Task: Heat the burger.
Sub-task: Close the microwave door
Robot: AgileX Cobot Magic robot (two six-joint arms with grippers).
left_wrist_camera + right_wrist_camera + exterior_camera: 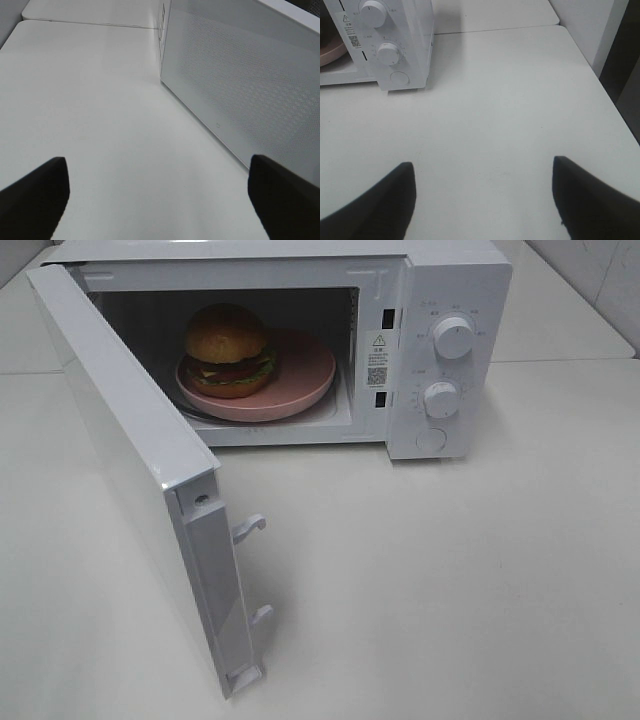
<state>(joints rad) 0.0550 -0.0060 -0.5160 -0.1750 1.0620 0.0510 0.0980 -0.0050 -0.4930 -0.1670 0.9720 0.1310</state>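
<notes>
Nearest of all, the left gripper (159, 202) is hovering over the white table (100, 100), its two dark fingers (35, 200) standing wide apart and holding nothing. The dotted outer face of the microwave door (240, 85) is showing close by it. The right gripper (482, 200) is likewise hanging over bare table on the right side of the scene, its jaws spread wide and empty, with the microwave's control panel (400, 45) lying farther off. Neither gripper is showing in the high view.

In that view the door (130, 460) is standing fully open, swinging out from the left side of the microwave (460, 280) toward the near edge of the table (450, 580). Two white latch hooks (250, 528) are sticking out of the door's near end.

Farther back, the burger (228, 348) is sitting upright inside the cavity on a round pink plate (305, 370), toward the plate's left side, with its bun on top and its lettuce and tomato layers facing out. The plate seems to be resting on a glass turntable, though the shadow under it is making that hard to confirm.

To the right of the cavity, a warning label (377, 358) is showing on the frame. Beyond it the panel is carrying an upper knob (454, 338), a lower knob (440, 398) and a round button (431, 439) below them.
</notes>
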